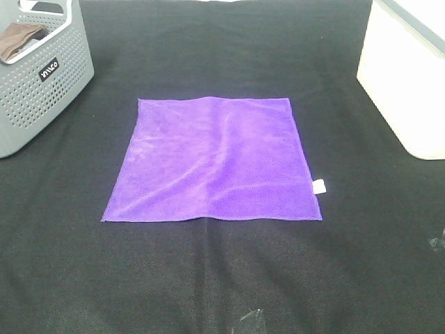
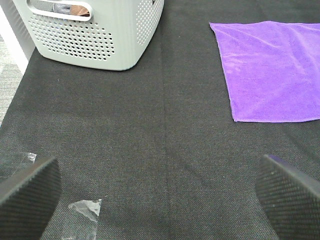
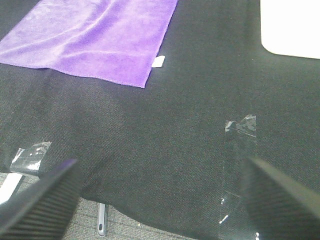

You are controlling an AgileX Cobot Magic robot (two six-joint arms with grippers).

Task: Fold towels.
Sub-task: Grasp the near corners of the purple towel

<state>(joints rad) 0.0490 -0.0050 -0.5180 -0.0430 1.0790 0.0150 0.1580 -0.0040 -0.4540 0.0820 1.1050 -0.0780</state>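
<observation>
The purple towel (image 1: 215, 160) lies spread flat in the middle of the black table cover, with its small white tag (image 1: 319, 186) at its right edge. The towel also shows in the left wrist view (image 2: 272, 67) and the right wrist view (image 3: 95, 35), where the tag (image 3: 159, 61) is visible too. My left gripper (image 2: 160, 192) is open and empty, well short of the towel's near left corner. My right gripper (image 3: 160, 195) is open and empty near the table's front edge, short of the towel's near right corner. Neither gripper shows in the exterior high view.
A grey perforated basket (image 1: 42, 83) holding a brown cloth (image 1: 17, 40) stands at the back left; it also shows in the left wrist view (image 2: 95, 35). A white bin (image 1: 407, 76) stands at the back right. Clear tape pieces (image 3: 241, 127) stick to the black cover (image 1: 222, 278) near the front.
</observation>
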